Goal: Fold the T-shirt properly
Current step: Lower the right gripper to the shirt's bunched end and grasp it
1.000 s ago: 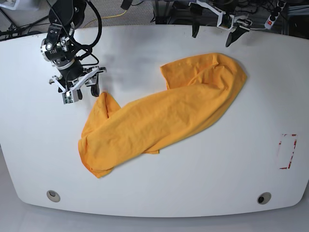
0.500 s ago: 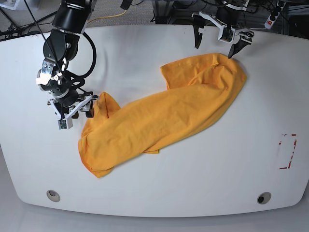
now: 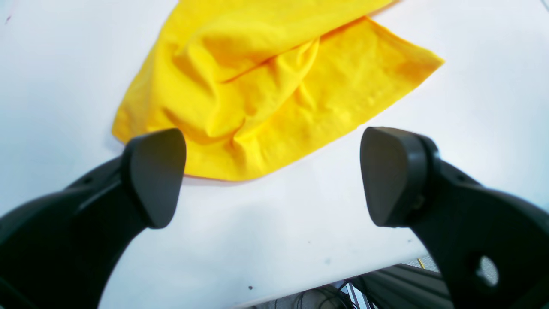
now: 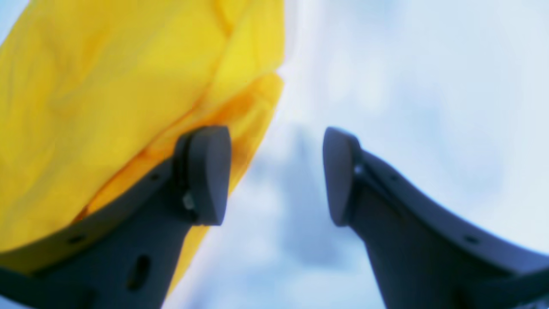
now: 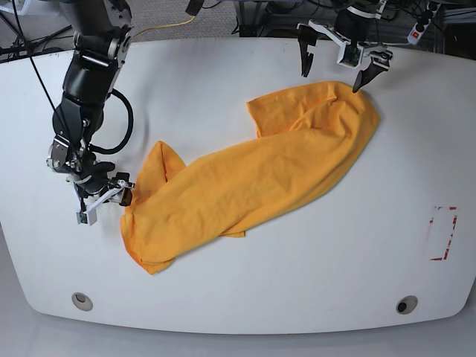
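Observation:
The orange-yellow T-shirt (image 5: 253,175) lies crumpled in a diagonal band on the white table (image 5: 245,290), from the front left to the far right. My left gripper (image 5: 333,72) hovers open over the shirt's far right end. In the left wrist view its wide-spread fingers (image 3: 156,176) frame a wrinkled corner of the T-shirt (image 3: 266,86), and nothing is between them. My right gripper (image 5: 104,197) sits low at the shirt's left edge. In the right wrist view the right gripper (image 4: 273,174) is open over bare table, one finger (image 4: 206,171) over the T-shirt's (image 4: 107,107) hem.
A red-marked rectangle (image 5: 444,233) is taped near the table's right edge. Two round holes (image 5: 82,301) (image 5: 406,304) sit along the front. Cables and a power strip (image 5: 420,26) lie behind the table. The table's far edge (image 3: 300,296) runs just under my left gripper.
My right arm has swung down and toward the front, from beside the left sleeve to the shirt's left edge. My left gripper has dropped slightly toward the shirt's far end. The shirt has not moved.

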Available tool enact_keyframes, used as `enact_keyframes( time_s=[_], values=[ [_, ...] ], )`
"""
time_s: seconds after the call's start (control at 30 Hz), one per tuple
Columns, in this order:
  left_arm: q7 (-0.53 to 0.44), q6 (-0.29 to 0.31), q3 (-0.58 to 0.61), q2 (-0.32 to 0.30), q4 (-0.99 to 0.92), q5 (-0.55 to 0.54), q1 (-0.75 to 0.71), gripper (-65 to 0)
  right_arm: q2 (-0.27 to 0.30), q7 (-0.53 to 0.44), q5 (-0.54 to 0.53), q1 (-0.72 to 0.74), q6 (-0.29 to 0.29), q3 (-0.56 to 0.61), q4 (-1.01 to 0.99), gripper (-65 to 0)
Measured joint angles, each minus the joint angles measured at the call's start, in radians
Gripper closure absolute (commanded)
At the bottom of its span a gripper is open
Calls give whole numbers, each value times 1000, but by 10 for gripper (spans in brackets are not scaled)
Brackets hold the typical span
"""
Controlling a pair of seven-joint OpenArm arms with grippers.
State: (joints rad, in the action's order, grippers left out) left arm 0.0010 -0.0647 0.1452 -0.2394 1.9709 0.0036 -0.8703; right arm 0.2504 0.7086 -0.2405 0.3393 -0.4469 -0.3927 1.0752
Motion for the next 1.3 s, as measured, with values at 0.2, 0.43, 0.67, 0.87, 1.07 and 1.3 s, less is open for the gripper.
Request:
enact_keyframes(
  time_s=[0.2, 0.43, 0.67, 0.87, 1.07, 1.3],
  values=[
    [-1, 1, 0, 0, -2, 0, -2, -612, 5, -10, -2, 42, -5, 1, -30, -328],
    [-1, 1, 0, 0, -2, 0, -1, -612, -6, -16, 4, 89, -5, 6, -36, -331],
    [-1, 1, 0, 0, -2, 0, 1, -612, -23, -105, 8, 195, 2, 8, -198, -331],
    [-1, 0, 0, 0, -3, 0, 1, -612, 10, -253, 11, 258, 6, 10, -432, -331],
    [-1, 1, 0, 0, -3, 0, 0, -612, 33, -361, 3, 270, 5, 10, -583, -328],
    [-1, 1, 0, 0, -3, 0, 0, -612, 35, -356, 7, 273, 6, 10, -586, -117]
  ],
)
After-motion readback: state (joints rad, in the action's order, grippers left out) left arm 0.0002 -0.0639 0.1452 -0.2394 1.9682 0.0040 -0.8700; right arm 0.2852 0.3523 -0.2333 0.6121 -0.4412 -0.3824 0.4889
